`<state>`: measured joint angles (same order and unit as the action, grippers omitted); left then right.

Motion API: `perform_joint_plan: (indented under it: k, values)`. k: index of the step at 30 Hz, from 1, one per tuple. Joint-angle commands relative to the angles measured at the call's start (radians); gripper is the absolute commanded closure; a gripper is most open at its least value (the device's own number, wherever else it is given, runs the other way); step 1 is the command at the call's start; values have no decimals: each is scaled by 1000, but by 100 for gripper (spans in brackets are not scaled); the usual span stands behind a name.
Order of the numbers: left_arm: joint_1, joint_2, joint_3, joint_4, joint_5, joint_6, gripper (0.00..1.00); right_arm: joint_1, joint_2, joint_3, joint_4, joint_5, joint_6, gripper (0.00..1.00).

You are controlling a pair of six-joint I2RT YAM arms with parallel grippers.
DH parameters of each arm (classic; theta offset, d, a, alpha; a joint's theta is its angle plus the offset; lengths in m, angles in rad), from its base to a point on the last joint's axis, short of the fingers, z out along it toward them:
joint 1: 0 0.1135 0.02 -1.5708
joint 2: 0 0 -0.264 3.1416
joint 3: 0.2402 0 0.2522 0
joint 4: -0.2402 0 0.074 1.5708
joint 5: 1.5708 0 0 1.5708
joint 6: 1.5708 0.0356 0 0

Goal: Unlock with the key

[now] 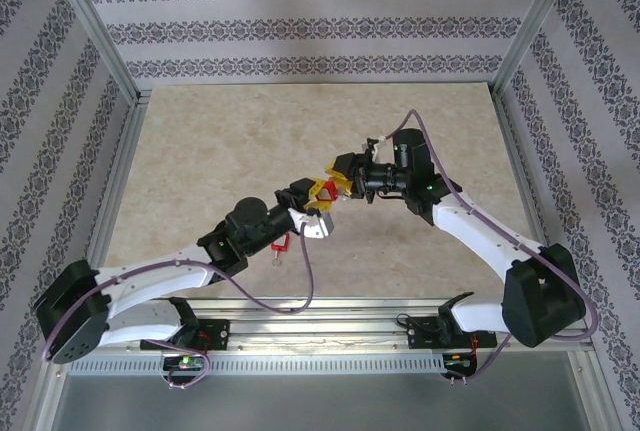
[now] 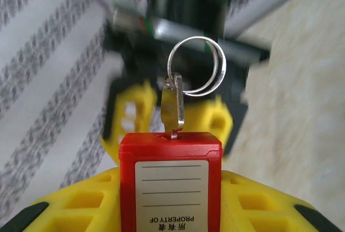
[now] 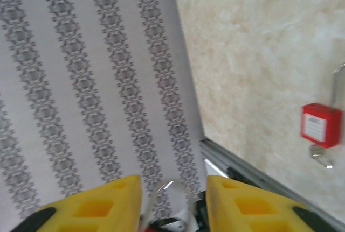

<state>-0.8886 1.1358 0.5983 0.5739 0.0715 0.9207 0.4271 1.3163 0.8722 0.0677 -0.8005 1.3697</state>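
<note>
Over the middle of the table (image 1: 200,151) my two arms meet. The left claw (image 1: 320,197) grips a red padlock (image 1: 324,189) in the air, and the right claw (image 1: 347,173) faces it, just beside. From above, the key is too small for me to tell. The left wrist camera gives it plainly: the key (image 2: 173,108) stands in the padlock's end with a key ring (image 2: 197,65) through its head. The right claw's yellow fingers (image 2: 128,112) are blurred, one on each side and apart from it. The right wrist camera has those jaws narrowly parted, the ring between them. It adds a second padlock (image 3: 321,125) lying on the table, with a metal piece (image 3: 322,156) below it too blurred to name. Count: two arms, two padlocks, one sure key.
</note>
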Motion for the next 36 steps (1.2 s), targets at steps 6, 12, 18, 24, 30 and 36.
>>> perform_joint_plan:
  k: [6, 12, 18, 24, 30, 36]
  values:
    - [36, -123, 83, -378, 239, -140, 100, -48, -94, 82, -345, 71, -352, 40]
    - [63, -148, 127, -566, 283, -162, 100, -84, -162, 108, -415, 98, -549, 31]
    - [90, -138, 176, -664, 336, -175, 100, 2, -161, 164, -552, 133, -738, 32]
    - [94, -113, 201, -704, 350, -168, 100, 121, -129, 183, -565, 190, -796, 32]
    - [101, -99, 219, -727, 361, -164, 100, 159, -146, 165, -531, 195, -806, 32]
    - [120, -82, 238, -761, 396, -169, 100, 180, -165, 151, -557, 180, -882, 31]
